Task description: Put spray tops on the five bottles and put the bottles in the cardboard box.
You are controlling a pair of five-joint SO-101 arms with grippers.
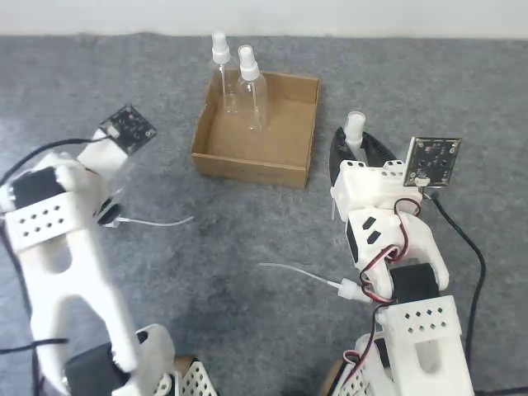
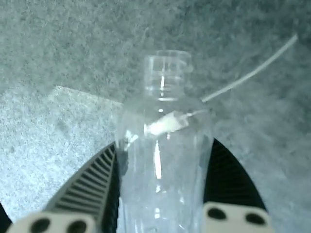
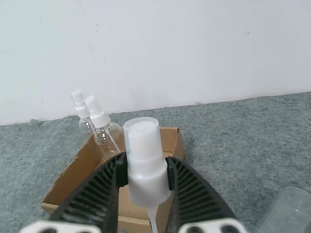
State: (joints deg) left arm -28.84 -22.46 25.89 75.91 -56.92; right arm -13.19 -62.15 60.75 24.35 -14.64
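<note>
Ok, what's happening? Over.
Left jaws shut on uncapped bottle. Right jaws shut on spray top. Two capped bottles in cardboard box. Loose spray top on mat.

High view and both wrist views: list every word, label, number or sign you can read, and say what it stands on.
There is no text to read.
Cardboard box: plain walls, no print.
Capped bottles in the box: clear, no labels.
Open bottle in the left gripper: no label.
Spray top in the right gripper: plain white.
Camera boards on the wrists: any marks are too small to read.
</note>
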